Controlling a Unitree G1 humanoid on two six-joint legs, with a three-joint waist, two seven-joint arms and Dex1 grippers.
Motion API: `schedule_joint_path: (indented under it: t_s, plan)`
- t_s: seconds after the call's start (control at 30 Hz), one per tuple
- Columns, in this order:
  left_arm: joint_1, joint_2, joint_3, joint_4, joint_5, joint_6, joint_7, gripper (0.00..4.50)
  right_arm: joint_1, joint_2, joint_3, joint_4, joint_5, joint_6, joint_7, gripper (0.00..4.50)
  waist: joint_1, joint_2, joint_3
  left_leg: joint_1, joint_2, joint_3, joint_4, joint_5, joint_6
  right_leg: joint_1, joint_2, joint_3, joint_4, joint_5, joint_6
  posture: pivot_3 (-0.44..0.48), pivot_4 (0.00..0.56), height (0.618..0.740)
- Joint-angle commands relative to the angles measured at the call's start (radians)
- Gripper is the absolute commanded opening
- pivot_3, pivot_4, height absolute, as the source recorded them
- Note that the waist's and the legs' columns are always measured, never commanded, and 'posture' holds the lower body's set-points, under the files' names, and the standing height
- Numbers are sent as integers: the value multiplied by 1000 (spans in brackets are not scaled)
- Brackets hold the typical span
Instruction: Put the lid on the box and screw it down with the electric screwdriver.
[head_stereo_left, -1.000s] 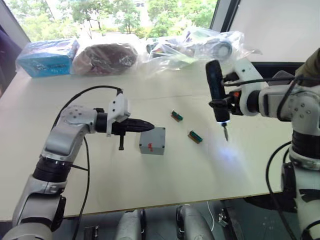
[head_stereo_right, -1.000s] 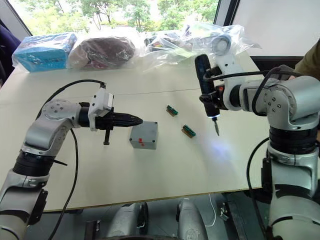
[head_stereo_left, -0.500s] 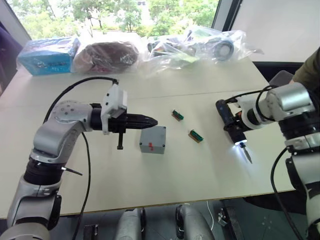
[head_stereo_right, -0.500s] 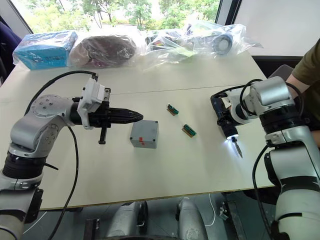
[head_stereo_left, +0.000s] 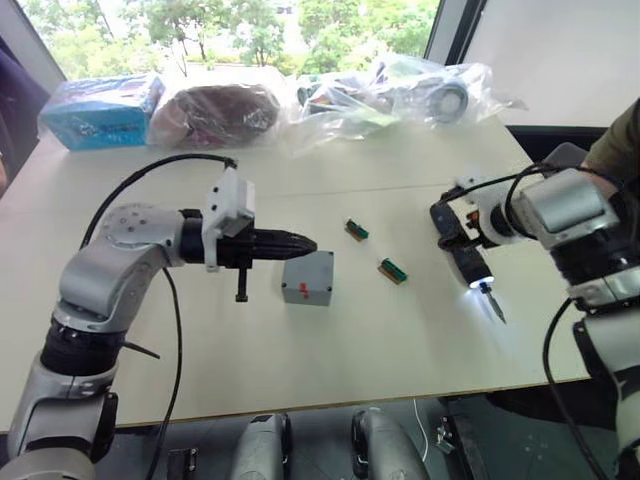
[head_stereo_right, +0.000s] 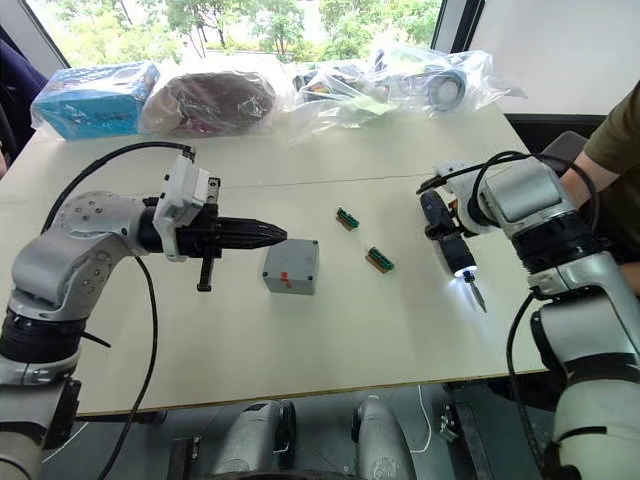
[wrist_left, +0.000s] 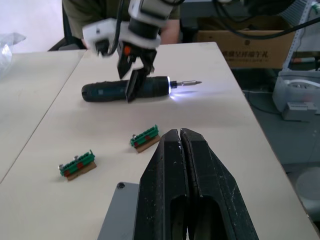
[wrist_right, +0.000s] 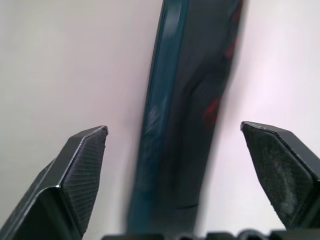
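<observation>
The long black pen-shaped electric screwdriver (head_stereo_right: 447, 243), light on, lies flat on the table (head_stereo_right: 330, 330) betw. the spread fingers of the right gripper (wrist_left: 134, 74), apparently laid down, while the left gripper (head_stereo_left: 300, 243), fingers pressed together & empty, is held just above the small square grey metal box (head_stereo_left: 307, 279), its lid seemingly on.

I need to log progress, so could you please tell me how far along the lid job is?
The lid appears seated on the box. In hand: nothing; the right gripper is open around the lit screwdriver lying on the table, the left gripper shut by the box. Whether it is screwed down can't be seen.
</observation>
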Motion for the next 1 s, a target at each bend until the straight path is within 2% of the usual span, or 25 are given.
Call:
schedule_joint_path:
  t_s: [0.03,0.17,0.33,0.43,0.47,0.8,1.0]
  plan:
    - [-15,17,28,16,34,-24,40,0,13,-6,-133,-222,10,-102,20,4445,-4,0,0,0,0,0,0,0,0,0,0,0,0,0,0,0,150,740]
    - [-11,29,22,66,75,-58,44,0,128,83,-253,-443,99,-124,37,3446,-3,0,0,1,1,1,-1,0,0,0,2,-1,1,0,0,0,150,740]
    - [17,43,10,152,124,-95,29,0,296,177,-216,-634,98,-173,10,1571,4,-1,0,2,1,0,0,1,-2,1,1,-1,1,0,0,0,150,740]
    - [52,55,-4,209,161,-138,8,0,375,214,-194,-685,97,-179,-4,320,2,-1,0,1,0,1,2,1,-3,2,0,-1,1,0,1,0,150,740]
    - [60,52,-5,226,167,-146,4,0,396,222,-185,-693,90,-186,-11,54,2,-1,0,1,0,1,3,1,-2,3,0,-1,1,1,1,0,150,740]
    - [97,-2,-77,407,289,-292,-2,0,470,284,-112,-692,58,-213,-23,54,2,-1,-1,1,0,0,8,1,-2,4,0,-1,4,1,1,0,150,740]
    - [60,-83,-128,518,348,-397,-9,0,502,301,-87,-713,85,-208,23,54,4,-2,-1,1,0,0,9,1,-2,4,0,-1,5,1,1,0,150,740]
